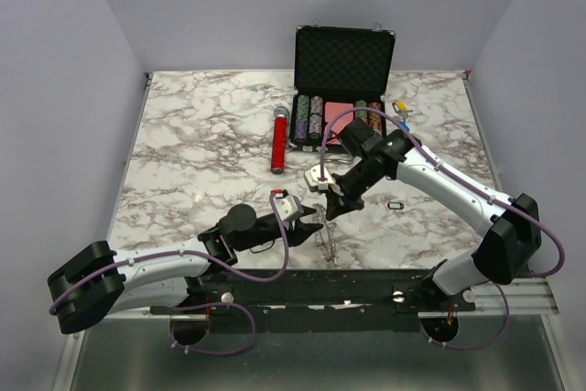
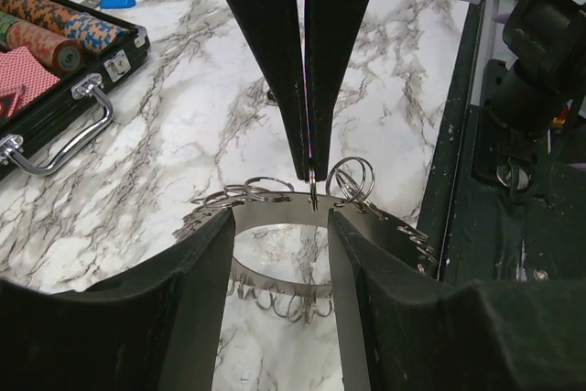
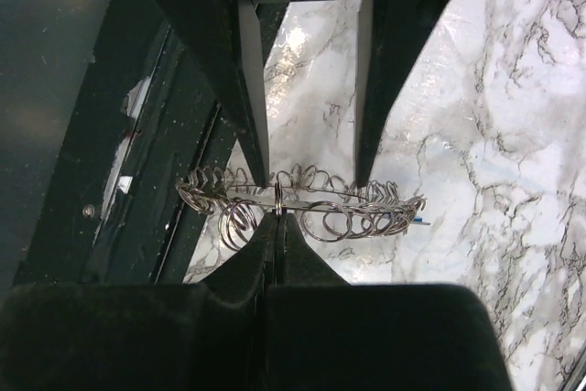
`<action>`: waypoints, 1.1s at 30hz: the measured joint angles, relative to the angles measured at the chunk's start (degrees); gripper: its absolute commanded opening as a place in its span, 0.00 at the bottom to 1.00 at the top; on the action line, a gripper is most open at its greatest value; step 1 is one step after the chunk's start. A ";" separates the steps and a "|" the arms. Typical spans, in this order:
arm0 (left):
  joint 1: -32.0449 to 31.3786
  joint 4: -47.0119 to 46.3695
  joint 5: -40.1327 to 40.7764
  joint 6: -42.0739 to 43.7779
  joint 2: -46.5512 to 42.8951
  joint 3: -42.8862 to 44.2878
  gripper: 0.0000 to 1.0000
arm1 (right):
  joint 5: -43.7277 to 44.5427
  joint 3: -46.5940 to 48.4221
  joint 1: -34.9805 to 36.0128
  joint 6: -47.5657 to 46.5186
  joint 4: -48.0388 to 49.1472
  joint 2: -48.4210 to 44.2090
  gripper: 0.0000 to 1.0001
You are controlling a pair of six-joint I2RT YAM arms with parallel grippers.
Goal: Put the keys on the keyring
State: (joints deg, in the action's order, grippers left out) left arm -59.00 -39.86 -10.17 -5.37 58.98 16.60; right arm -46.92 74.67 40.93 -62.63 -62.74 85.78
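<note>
1. Presently both grippers meet over the marble table (image 1: 183, 135), near its front edge. The keyring (image 2: 275, 216) sits between them, small loops fanned all round it.
2. Right gripper (image 2: 309, 167): fingers pressed together, pinching one small loop on the rim of the keyring.
3. Left gripper (image 3: 311, 169): fingers spread wide, tips at the keyring, inside its span. Whether they bear on it, cannot tell.
4. Key with dark tag (image 1: 396, 205) lies flat on the table, right of the grippers and apart from them.
5. Blue and yellow tagged keys (image 1: 400, 112) lie far back, just right of the open chip case (image 1: 343, 52). The red cylinder (image 1: 278, 139) lies to the left of the case.
</note>
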 measured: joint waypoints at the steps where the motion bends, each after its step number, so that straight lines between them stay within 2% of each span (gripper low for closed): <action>1: 0.00 -0.22 -0.04 -0.13 0.24 0.00 0.45 | -0.22 0.00 0.00 0.09 0.04 0.00 0.01; 7: 0.00 -1.68 -0.98 -1.01 1.16 0.00 0.34 | -0.98 0.00 -0.02 0.68 0.17 0.00 0.02; 12: -0.02 -2.60 -1.66 -1.62 1.49 0.00 0.30 | -1.46 0.00 -0.22 1.20 0.61 0.00 0.01; 17: -0.22 -3.39 -2.25 -2.01 1.68 0.00 0.17 | -2.25 0.00 -0.57 1.57 0.79 0.00 0.02; 23: -0.39 -4.07 -2.54 -2.38 1.68 0.00 0.15 | -3.02 0.00 -0.94 1.90 1.18 0.00 0.02; 25: -0.39 -4.24 -2.54 -2.45 1.68 0.00 0.09 | -3.39 -0.02 -1.11 2.19 1.25 0.00 0.02; 26: -0.39 -4.26 -2.54 -2.49 1.68 0.00 0.02 | -3.56 -0.07 -1.22 2.25 1.36 0.00 0.02; 27: -0.39 -4.28 -2.54 -2.60 1.68 0.00 0.00 | -3.69 -0.13 -1.29 2.40 1.40 0.00 0.02; 33: -0.39 -4.26 -2.56 -3.04 1.68 -0.02 0.00 | -4.44 -0.70 -1.57 2.73 1.73 0.00 0.03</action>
State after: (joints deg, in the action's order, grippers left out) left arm -59.40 -44.12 -12.73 -8.40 60.66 16.58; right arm -51.35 73.97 39.35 -59.90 -61.01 85.78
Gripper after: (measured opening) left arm 0.009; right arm 0.027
